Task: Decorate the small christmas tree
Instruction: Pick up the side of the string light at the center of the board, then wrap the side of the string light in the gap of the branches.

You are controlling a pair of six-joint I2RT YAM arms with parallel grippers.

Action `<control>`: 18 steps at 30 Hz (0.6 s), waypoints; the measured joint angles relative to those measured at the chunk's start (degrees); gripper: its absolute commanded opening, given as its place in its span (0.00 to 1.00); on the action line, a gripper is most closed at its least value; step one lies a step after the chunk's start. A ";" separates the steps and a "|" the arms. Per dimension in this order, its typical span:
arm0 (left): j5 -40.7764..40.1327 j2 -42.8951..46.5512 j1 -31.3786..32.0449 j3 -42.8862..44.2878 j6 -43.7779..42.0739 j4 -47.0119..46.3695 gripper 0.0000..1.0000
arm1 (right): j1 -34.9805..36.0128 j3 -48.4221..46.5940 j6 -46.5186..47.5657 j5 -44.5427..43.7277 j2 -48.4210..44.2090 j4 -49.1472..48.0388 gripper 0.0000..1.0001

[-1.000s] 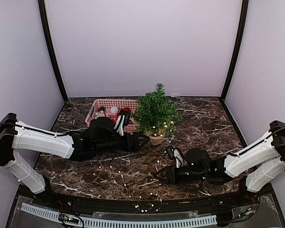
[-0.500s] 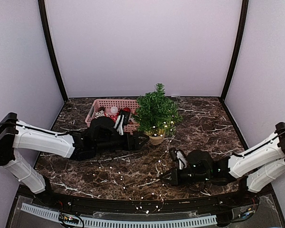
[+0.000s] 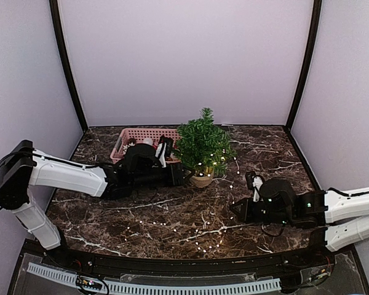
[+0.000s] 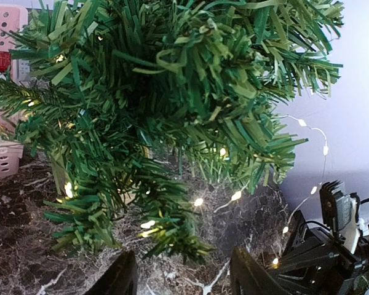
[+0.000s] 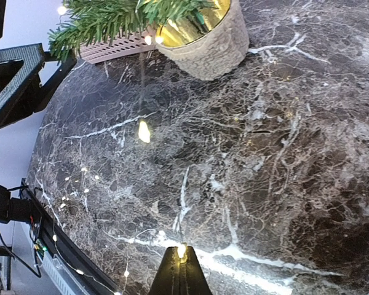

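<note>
The small christmas tree point(image 3: 203, 146) stands in its tan pot point(image 3: 202, 179) mid-table, with a lit string of fairy lights point(image 3: 172, 224) on its lower branches and trailing over the marble. My left gripper point(image 3: 186, 176) is open and empty just left of the pot; in the left wrist view point(image 4: 184, 279) the branches point(image 4: 172, 92) fill the frame close ahead. My right gripper point(image 3: 237, 212) lies low to the right of the tree, shut on the light string point(image 5: 181, 251). The right wrist view point(image 5: 180, 261) shows a bulb at its fingertips and the pot point(image 5: 206, 43) beyond.
A pink basket point(image 3: 144, 144) holding ornaments sits behind the left arm, left of the tree, and also shows in the right wrist view point(image 5: 117, 46). Loops of the lit string lie near the front edge point(image 3: 206, 246). Walls enclose the table on three sides.
My right gripper has moved right and up toward the tree, dragging the light string with it. My left gripper has moved closer to the tree's pot.
</note>
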State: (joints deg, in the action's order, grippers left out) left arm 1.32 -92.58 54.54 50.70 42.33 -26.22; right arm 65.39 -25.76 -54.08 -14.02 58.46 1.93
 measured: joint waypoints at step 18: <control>0.09 -4.22 -1.05 2.14 -0.63 0.22 0.35 | -5.66 -8.00 4.31 -6.40 -5.11 14.25 0.00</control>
State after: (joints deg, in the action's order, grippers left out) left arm 1.41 -96.79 53.49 52.84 41.69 -26.00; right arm 59.72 -33.76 -49.78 -20.43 53.34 16.19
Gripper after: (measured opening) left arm 0.309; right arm 0.006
